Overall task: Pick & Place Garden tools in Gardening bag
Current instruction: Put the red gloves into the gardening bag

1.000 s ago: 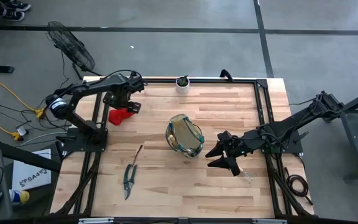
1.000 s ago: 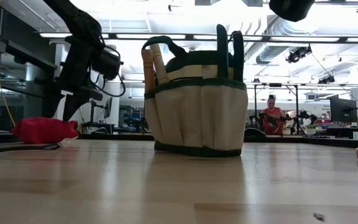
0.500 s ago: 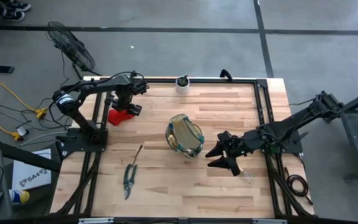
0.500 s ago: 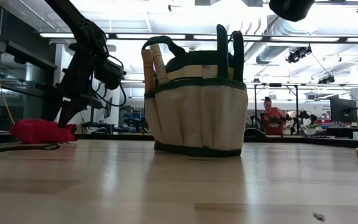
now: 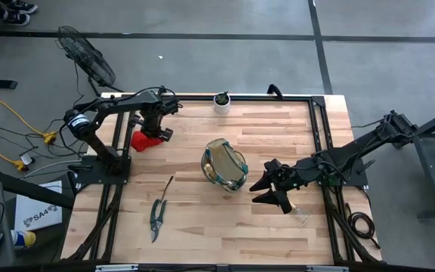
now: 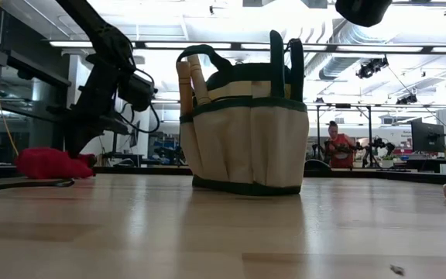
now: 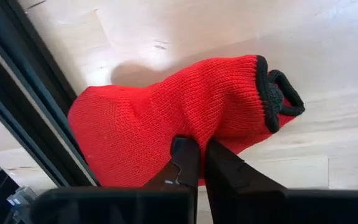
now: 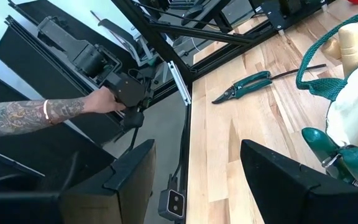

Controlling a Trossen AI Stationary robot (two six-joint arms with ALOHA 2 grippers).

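Pale wooden planks form the table top (image 5: 225, 215), which is framed by dark rails and stands on a grey floor. Near its middle the gardening bag (image 5: 224, 165) is set upright, and in the low view two wooden handles (image 6: 190, 85) are seen sticking up from its near pocket. At the table's far left the left gripper (image 5: 153, 134) is lowered onto a red knitted glove (image 5: 145, 141); in the left wrist view its fingers (image 7: 187, 158) are seen pinched together on a fold of the red fabric (image 7: 166, 118), so the glove is counted as grasped. The glove is seen lying on the wood in the low view (image 6: 51, 163), though whether any part of it is lifted cannot be judged from there.

The right gripper (image 5: 272, 193) is held just to the right of the bag, its jaws spread wide with nothing between them. Pruning shears (image 5: 157, 217) are found on the near left part of the table, with a thin dark stick (image 5: 168, 186) beside them. A small white pot (image 5: 222, 101) is placed at the far edge. In the right wrist view a person's tattooed forearm (image 8: 39, 113) is seen reaching toward dark equipment beyond the table.
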